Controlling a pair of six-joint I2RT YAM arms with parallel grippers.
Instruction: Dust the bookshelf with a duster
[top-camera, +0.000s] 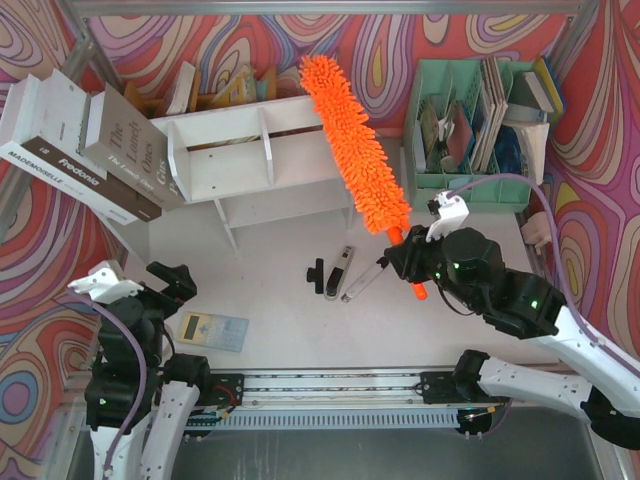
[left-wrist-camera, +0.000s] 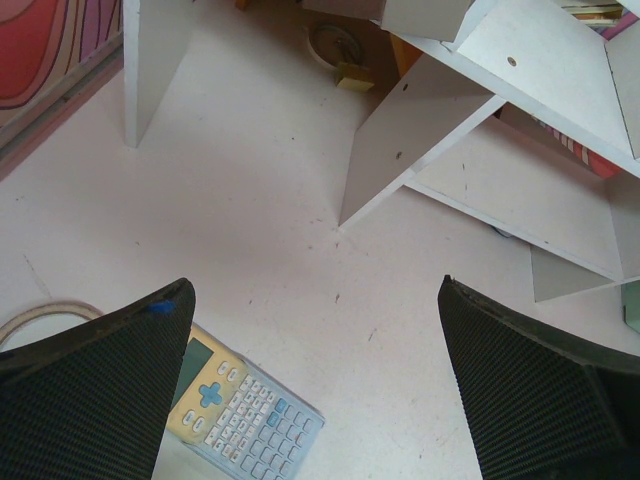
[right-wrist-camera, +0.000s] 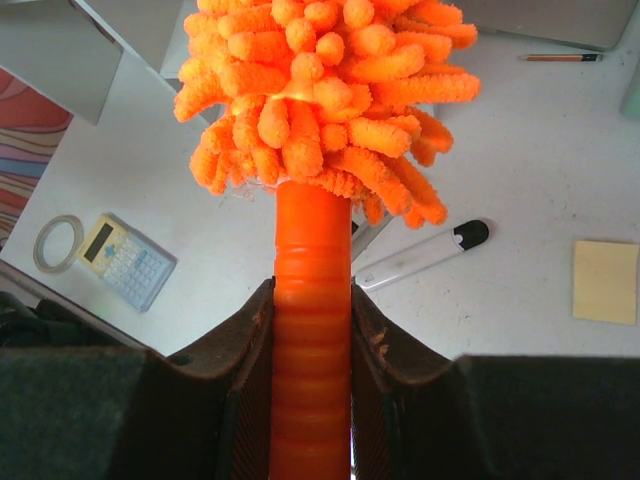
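Observation:
The white bookshelf (top-camera: 250, 155) stands at the back of the table, left of centre; its panels and dividers show in the left wrist view (left-wrist-camera: 470, 90). The fluffy orange duster (top-camera: 350, 140) slants across the shelf's right end, its head reaching toward the back wall. My right gripper (top-camera: 405, 262) is shut on the duster's orange ribbed handle (right-wrist-camera: 310, 330), with the fluffy head (right-wrist-camera: 320, 100) just beyond the fingers (right-wrist-camera: 250, 330). My left gripper (top-camera: 168, 282) hangs wide open (left-wrist-camera: 315, 300) over bare table near the front left, holding nothing.
A calculator (top-camera: 212, 330) lies under the left gripper, beside a tape roll (right-wrist-camera: 55, 243). A white-and-black marker pen (top-camera: 362, 280) and a black stapler (top-camera: 335, 272) lie mid-table. A mint-green file organiser (top-camera: 470, 120) stands back right; big books (top-camera: 80, 150) lean at the back left. A yellow sticky pad (right-wrist-camera: 605, 280) lies to the right.

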